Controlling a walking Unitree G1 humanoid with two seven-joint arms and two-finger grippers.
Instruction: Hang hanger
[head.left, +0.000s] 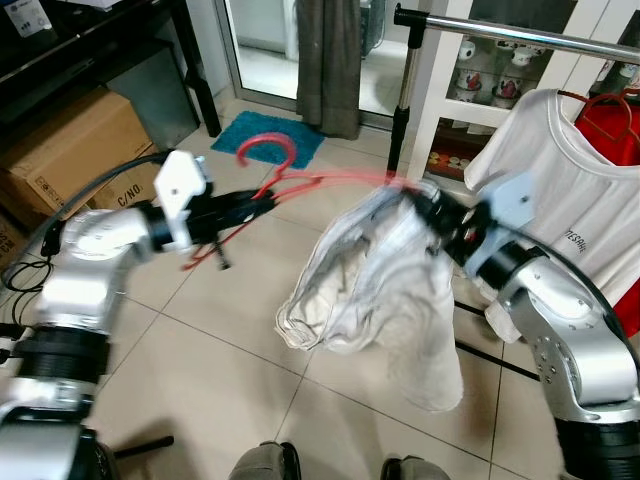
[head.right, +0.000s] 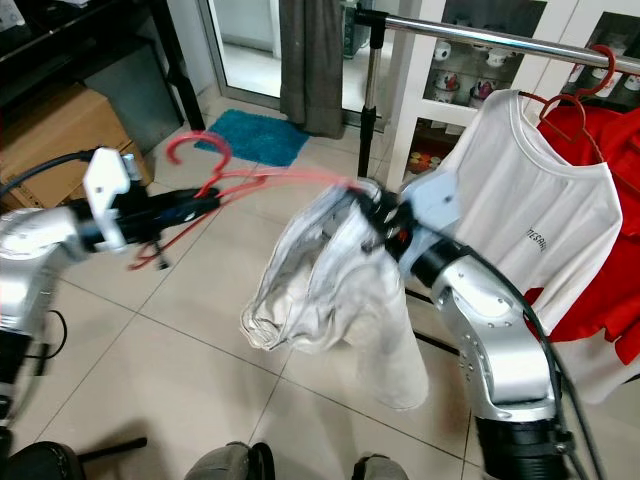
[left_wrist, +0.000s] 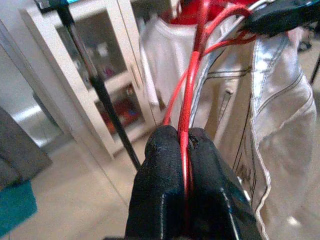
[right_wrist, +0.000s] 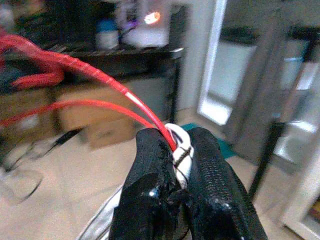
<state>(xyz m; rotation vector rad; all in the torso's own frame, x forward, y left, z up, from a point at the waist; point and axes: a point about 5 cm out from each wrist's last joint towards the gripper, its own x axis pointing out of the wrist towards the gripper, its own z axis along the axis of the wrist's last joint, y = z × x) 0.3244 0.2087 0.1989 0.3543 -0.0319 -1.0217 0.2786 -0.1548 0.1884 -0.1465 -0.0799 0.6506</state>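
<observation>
Perhaps denim on thin red hanger (head.left: 300, 180)

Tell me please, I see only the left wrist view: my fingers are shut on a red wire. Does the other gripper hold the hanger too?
Observer: Yes. The right gripper is shut on the hanger together with a fold of the garment.
Operator: Where is the hook?
Observer: It is beside the left gripper, and it curls up and away from the rail.
Operator: Is the rail free?
Observer: Not fully. A white shirt and a red shirt hang at its right end; the part near the pole is bare.
</observation>
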